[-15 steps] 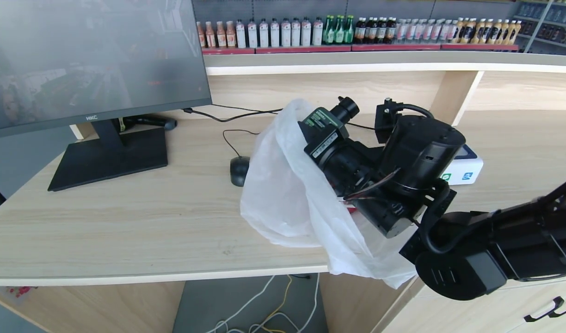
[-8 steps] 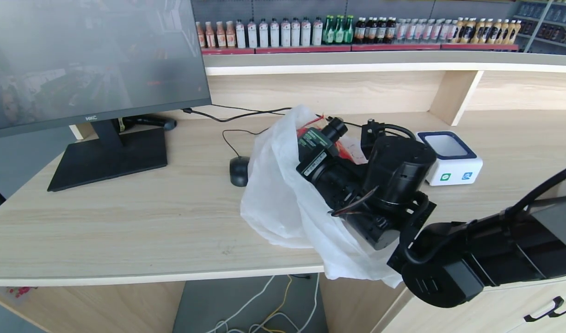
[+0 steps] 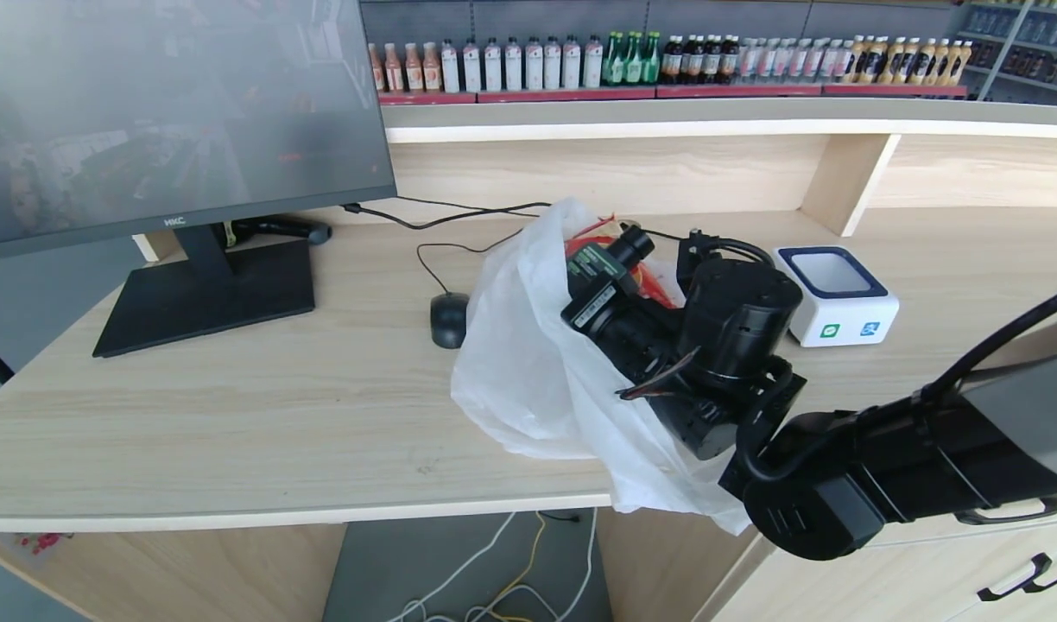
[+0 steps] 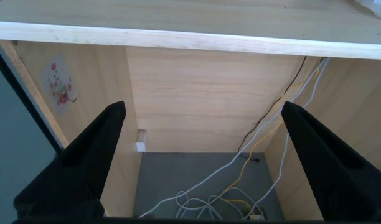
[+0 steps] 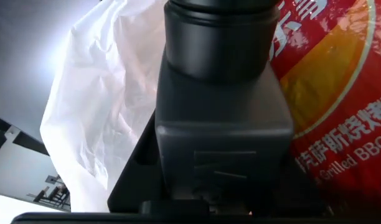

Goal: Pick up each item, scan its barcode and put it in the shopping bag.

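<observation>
A white plastic shopping bag [image 3: 537,371] lies on the wooden counter [image 3: 235,415], its lower end hanging over the front edge. My right arm [image 3: 736,320] reaches into the bag's mouth from the right. A red and yellow snack packet [image 3: 645,281] shows inside the mouth, beside the arm's end. In the right wrist view a dark bottle held in the right gripper [image 5: 221,124] sits against that packet [image 5: 340,93], with the bag's film [image 5: 97,112] behind. My left gripper [image 4: 203,109] is open and holds nothing, below the counter's front edge.
A white scanner box with a blue rim [image 3: 839,294] stands right of the bag. A black mouse [image 3: 448,318] lies just left of it, and a monitor [image 3: 174,112] stands at the far left. Cables [image 4: 240,193] hang under the counter. Bottles [image 3: 667,56] line the back shelf.
My right arm has come down and slightly left, deeper into the bag's mouth. The red packet now shows inside the bag, and the scanner box is uncovered.
</observation>
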Tool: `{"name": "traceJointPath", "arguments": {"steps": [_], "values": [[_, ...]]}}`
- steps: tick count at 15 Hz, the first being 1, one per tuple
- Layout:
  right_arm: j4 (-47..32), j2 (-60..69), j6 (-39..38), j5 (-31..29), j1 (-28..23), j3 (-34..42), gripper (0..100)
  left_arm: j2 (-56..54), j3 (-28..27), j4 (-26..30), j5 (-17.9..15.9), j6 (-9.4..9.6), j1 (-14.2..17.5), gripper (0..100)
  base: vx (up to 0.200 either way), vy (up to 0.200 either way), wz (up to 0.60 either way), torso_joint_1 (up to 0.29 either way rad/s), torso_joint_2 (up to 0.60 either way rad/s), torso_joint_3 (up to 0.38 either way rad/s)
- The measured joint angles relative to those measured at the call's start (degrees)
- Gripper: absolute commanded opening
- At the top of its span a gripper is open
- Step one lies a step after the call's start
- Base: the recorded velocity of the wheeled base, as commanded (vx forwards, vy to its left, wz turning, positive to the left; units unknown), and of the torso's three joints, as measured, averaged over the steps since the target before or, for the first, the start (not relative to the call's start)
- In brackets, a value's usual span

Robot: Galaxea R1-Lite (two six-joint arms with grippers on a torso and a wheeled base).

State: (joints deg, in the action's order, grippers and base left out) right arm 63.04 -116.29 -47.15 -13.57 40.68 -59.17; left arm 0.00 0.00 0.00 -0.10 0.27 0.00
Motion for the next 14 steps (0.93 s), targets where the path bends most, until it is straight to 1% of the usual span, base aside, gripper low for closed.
{"name": "traceJointPath", "arguments": {"steps": [11,12,14], "values": [[-0.39,0.66,-0.15,-0.41,-0.11,0.63,0,0.0,0.0,0.0,0.0,-0.02,0.0,100,0.0,0.0,0.0,0.0,0.0,0.0],[-0.44,0.9,-0.15,-0.46,-0.11,0.83,100,0.0,0.0,0.0,0.0,-0.02,-0.02,100,0.0,0.0,0.0,0.0,0.0,0.0],[0.0,1.46,-0.37,-0.57,-0.11,1.93,100,0.0,0.0,0.0,0.0,-0.02,-0.05,100,0.0,0.0,0.0,0.0,0.0,0.0]]}}
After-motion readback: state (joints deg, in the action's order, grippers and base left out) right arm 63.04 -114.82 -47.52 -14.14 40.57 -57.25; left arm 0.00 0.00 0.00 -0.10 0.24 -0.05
